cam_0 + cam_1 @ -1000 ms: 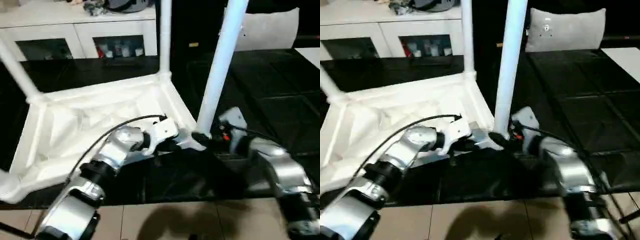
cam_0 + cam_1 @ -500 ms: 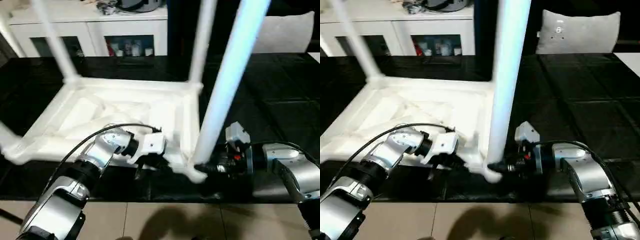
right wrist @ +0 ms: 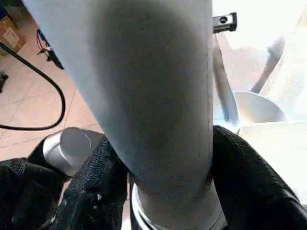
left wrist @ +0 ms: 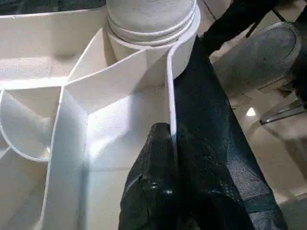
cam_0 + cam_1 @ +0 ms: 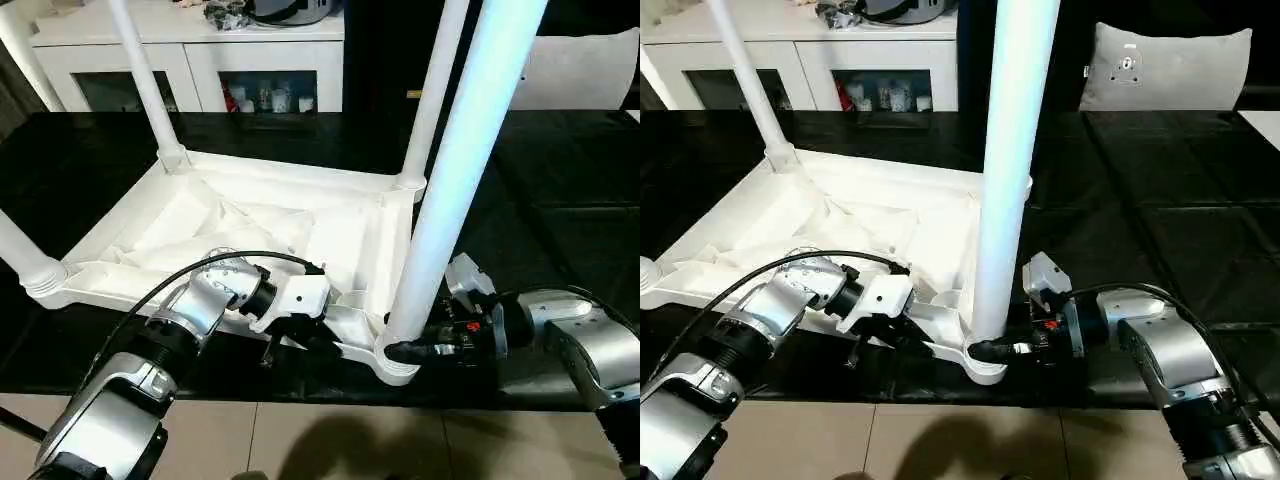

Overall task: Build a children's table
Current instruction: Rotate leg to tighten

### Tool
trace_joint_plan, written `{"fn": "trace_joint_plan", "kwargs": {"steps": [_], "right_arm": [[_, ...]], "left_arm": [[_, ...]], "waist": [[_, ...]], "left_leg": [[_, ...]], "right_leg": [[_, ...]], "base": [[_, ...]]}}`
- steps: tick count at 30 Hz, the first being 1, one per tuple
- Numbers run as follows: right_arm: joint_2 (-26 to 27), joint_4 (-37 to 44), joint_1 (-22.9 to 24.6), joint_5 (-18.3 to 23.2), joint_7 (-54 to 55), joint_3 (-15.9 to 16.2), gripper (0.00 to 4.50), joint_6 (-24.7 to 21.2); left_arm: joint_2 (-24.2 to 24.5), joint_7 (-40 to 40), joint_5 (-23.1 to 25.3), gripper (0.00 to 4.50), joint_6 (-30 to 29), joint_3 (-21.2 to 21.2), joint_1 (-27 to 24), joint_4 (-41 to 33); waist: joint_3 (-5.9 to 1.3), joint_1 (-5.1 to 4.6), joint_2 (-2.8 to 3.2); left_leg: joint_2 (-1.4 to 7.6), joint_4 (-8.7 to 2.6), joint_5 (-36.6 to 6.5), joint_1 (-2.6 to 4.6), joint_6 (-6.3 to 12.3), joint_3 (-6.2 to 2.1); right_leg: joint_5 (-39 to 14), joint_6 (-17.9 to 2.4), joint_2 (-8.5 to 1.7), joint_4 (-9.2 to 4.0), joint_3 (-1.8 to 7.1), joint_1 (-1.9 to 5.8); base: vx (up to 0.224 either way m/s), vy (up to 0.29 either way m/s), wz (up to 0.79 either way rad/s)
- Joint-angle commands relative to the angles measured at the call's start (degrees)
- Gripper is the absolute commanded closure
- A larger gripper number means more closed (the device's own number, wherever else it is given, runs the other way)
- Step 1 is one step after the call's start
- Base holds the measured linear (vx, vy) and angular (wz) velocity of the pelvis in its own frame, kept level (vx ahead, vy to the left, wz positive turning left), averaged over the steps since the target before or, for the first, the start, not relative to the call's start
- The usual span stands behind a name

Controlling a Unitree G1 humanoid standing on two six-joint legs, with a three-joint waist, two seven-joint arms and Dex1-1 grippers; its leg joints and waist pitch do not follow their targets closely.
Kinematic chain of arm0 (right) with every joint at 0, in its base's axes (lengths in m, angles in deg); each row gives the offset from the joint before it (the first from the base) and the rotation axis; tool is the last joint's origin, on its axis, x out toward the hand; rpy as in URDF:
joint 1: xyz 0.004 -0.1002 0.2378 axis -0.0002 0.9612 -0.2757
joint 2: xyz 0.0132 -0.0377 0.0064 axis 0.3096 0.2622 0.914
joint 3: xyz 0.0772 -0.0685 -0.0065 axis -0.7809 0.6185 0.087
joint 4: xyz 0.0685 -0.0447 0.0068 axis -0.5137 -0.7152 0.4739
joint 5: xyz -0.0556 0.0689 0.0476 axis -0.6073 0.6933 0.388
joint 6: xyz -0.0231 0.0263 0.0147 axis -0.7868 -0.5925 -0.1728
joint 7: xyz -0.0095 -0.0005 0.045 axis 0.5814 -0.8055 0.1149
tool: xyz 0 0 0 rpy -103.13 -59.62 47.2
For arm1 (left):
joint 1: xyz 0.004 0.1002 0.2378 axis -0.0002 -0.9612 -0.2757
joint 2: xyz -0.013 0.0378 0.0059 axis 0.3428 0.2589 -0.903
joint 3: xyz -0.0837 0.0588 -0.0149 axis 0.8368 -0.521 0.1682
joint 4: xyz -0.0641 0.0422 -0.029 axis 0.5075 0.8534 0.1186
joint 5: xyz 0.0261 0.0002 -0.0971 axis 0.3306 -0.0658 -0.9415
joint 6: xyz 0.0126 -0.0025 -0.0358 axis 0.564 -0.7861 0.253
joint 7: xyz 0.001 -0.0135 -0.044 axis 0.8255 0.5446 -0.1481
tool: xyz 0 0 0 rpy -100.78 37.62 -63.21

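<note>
Our left gripper [image 4: 165, 143] pinches the table [image 5: 250, 215] rim; our right gripper [image 3: 158, 158] clasps the near leg [image 5: 455, 180]; cabinet [image 5: 200, 60] behind.

- A black glossy counter [image 5: 560, 190] carries the work — its near edge runs along a tan tiled floor [image 5: 330, 445].
- The children's table [image 5: 250, 215] lies upside down on it, ribbed underside up, legs standing in its corner sockets.
- A grey cushion [image 5: 1165, 68] sits at the counter's far right.
</note>
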Motion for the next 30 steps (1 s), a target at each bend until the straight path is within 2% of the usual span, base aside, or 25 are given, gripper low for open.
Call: {"fn": "trace_joint_plan", "kwargs": {"steps": [1, 3, 6, 8, 10, 11, 12, 13, 14, 15, 16, 17, 18, 20, 21, 22, 24, 26, 30], "right_arm": [[1.58, 0.81, 0.53, 2.20, 1.11, -0.20, 2.37, -1.81], [2.80, 0.12, 0.22, 1.80, 4.50, -1.28, 2.37, -2.71], [6.27, -1.25, -0.84, -0.67, 13.39, -2.93, 2.38, -3.40], [10.41, -3.08, -2.31, -3.68, 23.38, -4.17, 2.42, -5.29], [12.07, -3.66, -2.82, -4.86, 27.12, -4.48, 2.44, -6.15], [15.15, -4.59, -3.52, -6.14, 33.22, -5.48, 2.44, -7.72], [17.00, -5.32, -4.00, -6.95, 36.90, -6.15, 2.46, -8.09], [19.38, -6.51, -4.81, -8.81, 42.40, -6.80, 2.48, -7.96], [19.85, -6.75, -4.98, -9.29, 43.57, -6.89, 2.48, -7.87], [21.46, -8.29, -5.87, -10.73, 47.70, -7.24, 2.48, -7.15], [21.55, -8.38, -5.92, -10.81, 47.93, -7.26, 2.48, -7.11], [24.27, -10.93, -7.29, -12.69, 54.05, -8.16, 2.48, -5.17], [24.27, -10.93, -7.29, -12.69, 54.05, -8.16, 2.48, -5.17], [27.14, -12.09, -8.08, -13.16, 57.37, -9.52, 2.48, -2.37], [27.19, -12.07, -8.08, -13.17, 57.38, -9.54, 2.16, -2.34], [27.63, -11.93, -8.12, -13.25, 57.53, -9.69, 2.16, -2.13], [27.68, -10.93, -7.64, -13.19, 56.48, -9.47, 1.82, -1.61], [26.82, -9.73, -6.85, -12.26, 54.46, -9.38, 1.74, -1.50], [24.56, -7.35, -5.22, -10.11, 49.80, -9.27, 1.33, -2.04]], "left_arm": [[-0.92, -1.23, -0.55, 4.50, -1.40, -0.63, 0.09, -2.19], [-1.58, 1.04, -0.91, 4.50, -3.67, 0.35, 0.28, -2.19], [-2.89, 5.73, -0.35, 4.50, -7.08, 1.55, 0.87, -1.79], [-4.55, 11.70, 1.11, 4.50, -10.29, 2.41, 1.75, -1.01], [-5.40, 13.95, 1.40, 4.50, -11.74, 2.83, 2.02, -0.87], [-7.01, 17.94, 1.60, 4.50, -14.37, 3.70, 2.47, -0.89], [-7.95, 19.90, 1.61, 4.50, -15.90, 4.18, 2.75, -0.89], [-9.34, 22.62, 1.69, 4.50, -17.85, 4.77, 3.16, -0.78], [-9.62, 23.16, 1.72, 4.50, -18.26, 4.88, 3.24, -0.77], [-10.70, 25.81, 2.31, 4.50, -19.04, 5.16, 3.47, -0.46], [-10.76, 25.96, 2.35, 4.50, -19.08, 5.17, 3.48, -0.44], [-12.78, 30.55, 3.27, 4.50, -20.62, 5.87, 3.79, -0.03], [-12.78, 30.55, 3.27, 4.50, -20.62, 5.87, 3.79, -0.03], [-14.90, 34.74, 4.61, 4.50, -21.90, 6.07, 3.85, 0.02], [-14.93, 34.81, 4.65, 4.50, -21.91, 6.05, 3.85, 0.02], [-15.17, 35.49, 5.02, 4.50, -22.03, 5.93, 3.85, 0.03], [-15.13, 35.78, 5.48, 4.50, -21.68, 5.60, 3.89, 0.29], [-14.56, 35.82, 5.51, 4.50, -21.09, 5.59, 3.93, 0.43], [-12.86, 34.98, 6.56, 4.50, -18.38, 4.94, 3.71, 1.10]], "waist": [[-3.80, -0.27, -1.25], [-3.76, -0.40, -1.27], [-3.49, -0.73, -1.32], [-3.29, -1.89, -1.24], [-3.21, -3.10, -1.31], [-3.27, -3.75, -1.21], [-3.27, -4.07, -1.23], [-3.34, -4.77, -1.24], [-3.40, -5.44, -1.20], [-3.37, -5.70, -1.29], [-3.45, -6.35, -1.02], [-3.68, -6.62, -0.99], [-3.71, -6.74, -1.01], [-3.84, -7.00, -1.00], [-3.86, -7.12, -1.00], [-3.91, -7.01, -1.01], [-3.97, -6.88, -1.07], [-3.88, -6.72, -1.01], [-3.83, -6.22, -0.98]], "left_leg": [[0.93, -4.01, -7.92, -0.61, 5.35, 0.90], [0.80, -4.02, -8.17, -0.64, 5.04, 0.92], [0.47, -4.04, -9.69, -0.39, 3.93, 0.96], [0.12, -4.11, -11.09, -0.54, 2.40, 0.74], [-0.24, -4.00, -12.21, -0.72, 1.99, 0.63], [-0.27, -3.92, -12.76, -0.71, 2.24, 0.53], [-0.26, -3.91, -12.61, -1.01, 2.32, 0.46], [-0.33, -3.82, -12.59, -0.95, 1.94, 0.44], [-0.54, -3.71, -12.91, -0.95, 2.00, 0.37], [-0.60, -3.66, -13.05, -0.95, 2.32, 0.39], [-0.59, -3.63, -12.64, -1.24, 2.78, 0.34], [-0.50, -3.60, -11.80, -1.27, 3.19, 0.33], [-0.48, -3.61, -11.16, -1.35, 3.38, 0.33], [-0.45, -3.58, -9.79, -1.43, 4.37, 0.38], [-0.35, -3.58, -9.65, -1.42, 4.66, 0.46], [-0.30, -3.60, -8.87, -1.46, 5.19, 0.38], [-0.15, -3.66, -7.83, -1.53, 6.09, 0.35], [-0.04, -3.69, -8.19, -1.36, 6.58, 0.44], [0.02, -3.73, -8.64, -1.20, 6.78, 0.52]], "right_leg": [[-21.27, -7.81, -2.20, -4.19, 2.99, 3.88], [-21.76, -7.65, -2.15, -4.29, 2.93, 3.87], [-25.95, -6.05, -2.10, -4.89, 2.66, 3.64], [-28.93, -4.47, -1.88, -5.27, 2.16, 3.60], [-30.83, -3.05, -1.78, -5.79, 1.83, 3.73], [-30.97, -3.00, -1.82, -5.86, 1.78, 3.70], [-30.62, -3.05, -1.80, -5.76, 1.76, 3.79], [-30.37, -3.33, -1.82, -5.73, 1.66, 3.56], [-31.06, -3.07, -1.84, -6.01, 1.41, 3.63], [-31.11, -2.99, -1.81, -6.12, 1.39, 3.61], [-29.84, -3.49, -1.78, -5.97, 1.47, 3.74], [-28.02, -4.04, -1.79, -5.81, 1.53, 3.84], [-27.07, -4.45, -1.86, -5.73, 1.59, 3.86], [-24.28, -5.85, -1.80, -5.41, 1.74, 4.01], [-23.63, -6.19, -1.82, -5.37, 1.86, 3.96], [-22.21, -6.76, -1.81, -5.16, 1.88, 4.12], [-20.12, -7.55, -1.82, -4.81, 2.04, 4.32], [-19.33, -8.42, -1.81, -4.72, 2.17, 4.28], [-19.38, -8.56, -1.80, -4.75, 2.30, 4.33]], "base": [[0.000, 0.000, 0.00], [0.000, 0.000, 0.00], [0.000, 0.000, 0.00], [0.000, 0.000, 0.00], [0.000, 0.000, 0.00], [0.000, 0.000, 0.00], [0.000, 0.000, 0.00], [0.000, 0.000, 0.00], [0.000, 0.000, 0.00], [0.000, 0.000, 0.00], [0.000, 0.000, 0.00], [0.000, 0.000, 0.00], [0.000, 0.000, 0.00], [0.000, 0.000, 0.00], [0.000, 0.000, 0.00], [0.000, 0.000, 0.00], [0.000, 0.000, 0.00], [0.000, 0.000, 0.00], [0.000, 0.000, 0.00]]}}
